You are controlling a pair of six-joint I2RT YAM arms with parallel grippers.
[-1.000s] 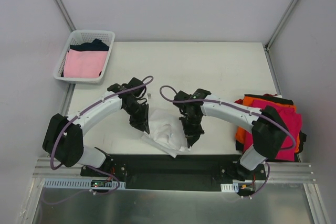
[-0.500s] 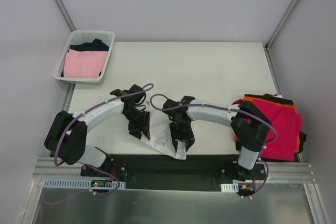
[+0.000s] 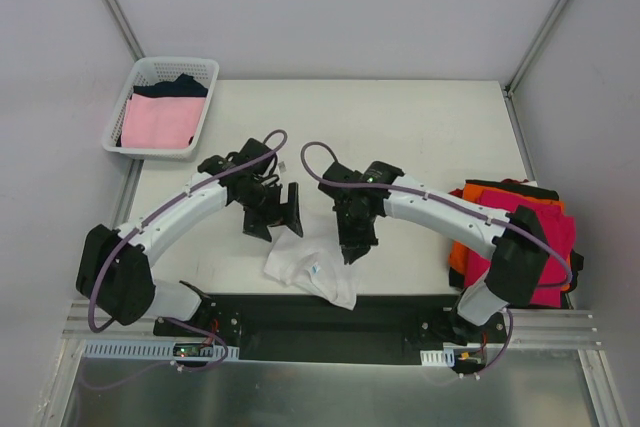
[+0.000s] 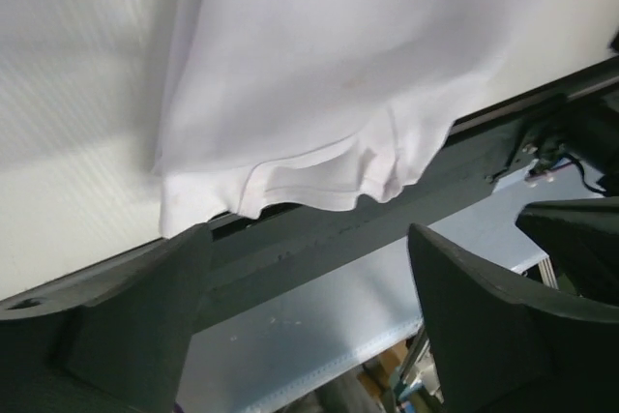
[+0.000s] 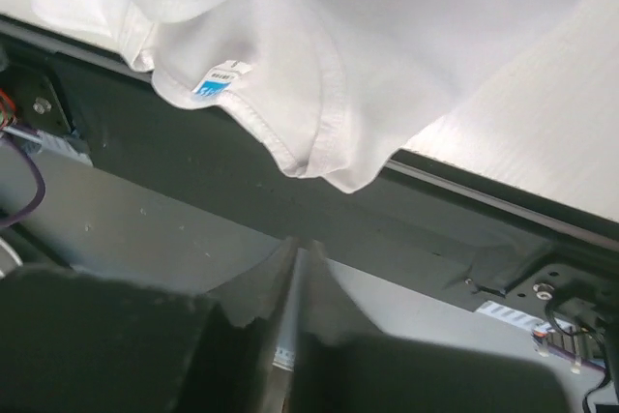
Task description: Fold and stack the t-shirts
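A crumpled white t-shirt (image 3: pixel 312 272) lies at the table's front edge, between the two arms; its neck label (image 5: pixel 221 79) faces up. My left gripper (image 3: pixel 278 221) hovers just behind its left side, open with nothing between the fingers (image 4: pixel 145 307); the white shirt (image 4: pixel 329 74) fills the top of that view. My right gripper (image 3: pixel 350 249) hangs above the shirt's back right, shut and empty, clear of the cloth (image 5: pixel 319 55). On the table's right side sits a pile of t-shirts (image 3: pixel 535 237), magenta on top with orange and black beneath.
A white lattice basket (image 3: pixel 208 75) stands at the back left with a pale pink shirt (image 3: pixel 157 120) and a dark one (image 3: pixel 178 86) in it. The dark front rail (image 3: pixel 330 322) runs just below the white shirt.
Both grippers let go of the white shirt and drew back and up from the front edge. The left one opened; the right one opened, then shut empty. The shirt settled at the edge.
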